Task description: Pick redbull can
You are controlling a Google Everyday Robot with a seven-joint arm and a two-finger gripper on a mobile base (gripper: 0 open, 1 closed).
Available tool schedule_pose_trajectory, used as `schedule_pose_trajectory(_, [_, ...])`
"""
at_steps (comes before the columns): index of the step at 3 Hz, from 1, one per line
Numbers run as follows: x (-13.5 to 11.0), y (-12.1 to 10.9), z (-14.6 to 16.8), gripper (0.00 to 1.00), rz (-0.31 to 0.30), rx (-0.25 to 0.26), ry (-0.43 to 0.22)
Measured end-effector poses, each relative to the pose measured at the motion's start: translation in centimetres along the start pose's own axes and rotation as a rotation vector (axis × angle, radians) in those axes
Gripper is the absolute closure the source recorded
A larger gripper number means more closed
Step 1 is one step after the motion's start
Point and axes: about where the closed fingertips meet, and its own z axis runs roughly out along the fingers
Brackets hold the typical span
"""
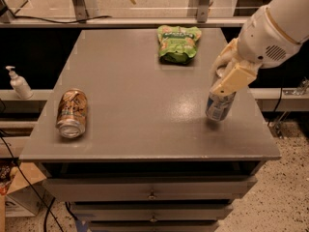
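Observation:
The redbull can (pixel 218 106), slim and silver with blue patches, is at the right side of the grey table (pixel 140 105). It hangs tilted a little above the tabletop, with its shadow beneath it. My gripper (pixel 226 79) comes in from the upper right on a white arm and is shut on the can's upper part. A tan finger (pixel 235 78) lies across the front of the can and hides its top.
A tan-and-orange can (pixel 72 113) lies on its side near the table's left front. A green snack bag (pixel 178 43) lies at the back middle. A soap dispenser (pixel 19 83) stands on a ledge to the left. Drawers are below the front edge.

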Motion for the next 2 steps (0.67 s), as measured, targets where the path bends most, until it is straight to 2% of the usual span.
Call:
schedule_pose_trajectory(1, [-3.5, -2.0, -2.9, 1.00, -0.082, 0.057, -0.051])
schedule_pose_trajectory(2, [-4.4, -2.6, -3.9, 1.00, -0.096, 0.083, -0.064])
